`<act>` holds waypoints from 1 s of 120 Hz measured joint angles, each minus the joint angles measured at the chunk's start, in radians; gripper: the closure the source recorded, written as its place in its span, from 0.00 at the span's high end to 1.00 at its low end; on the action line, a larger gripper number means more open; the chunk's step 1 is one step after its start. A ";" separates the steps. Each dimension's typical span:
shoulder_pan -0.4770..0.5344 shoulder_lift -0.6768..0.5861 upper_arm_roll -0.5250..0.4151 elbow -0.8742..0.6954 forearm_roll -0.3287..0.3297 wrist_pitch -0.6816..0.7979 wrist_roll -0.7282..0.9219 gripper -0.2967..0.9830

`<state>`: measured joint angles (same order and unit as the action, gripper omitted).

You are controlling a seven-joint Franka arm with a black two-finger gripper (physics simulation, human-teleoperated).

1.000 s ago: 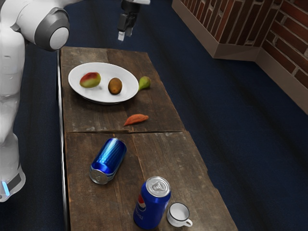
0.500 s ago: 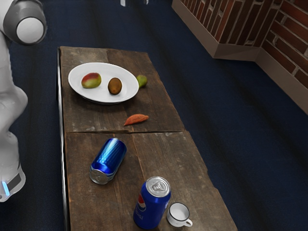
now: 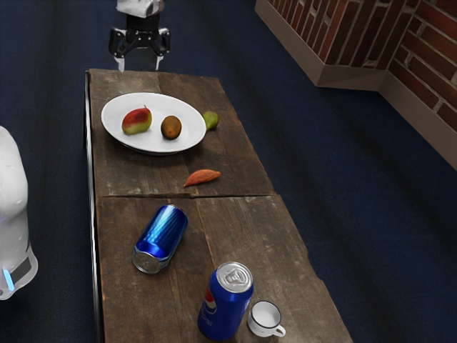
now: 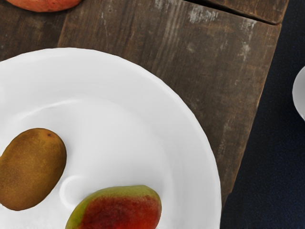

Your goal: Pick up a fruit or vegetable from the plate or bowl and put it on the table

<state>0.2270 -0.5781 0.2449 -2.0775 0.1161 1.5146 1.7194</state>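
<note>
While the gripper [image 3: 139,64] is hanging upper left in the exterior view: its fingers are standing wide, holding nothing.
Mango [image 3: 136,122] and brown fruit [image 3: 171,128]: both are lying on the plate [image 3: 180,111], upper left.
Table [image 3: 143,173]: it is apparently awaiting one; picking and placing are remaining.
</note>
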 joint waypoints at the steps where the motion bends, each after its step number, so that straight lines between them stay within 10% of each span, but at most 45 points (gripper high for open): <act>1: -0.002 0.002 0.002 -0.003 0.001 0.008 0.001 0.77; 120: -0.189 0.379 0.071 0.198 0.133 0.015 0.637 0.77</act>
<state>0.0377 -0.1988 0.3162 -1.8796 0.2493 1.5291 2.3562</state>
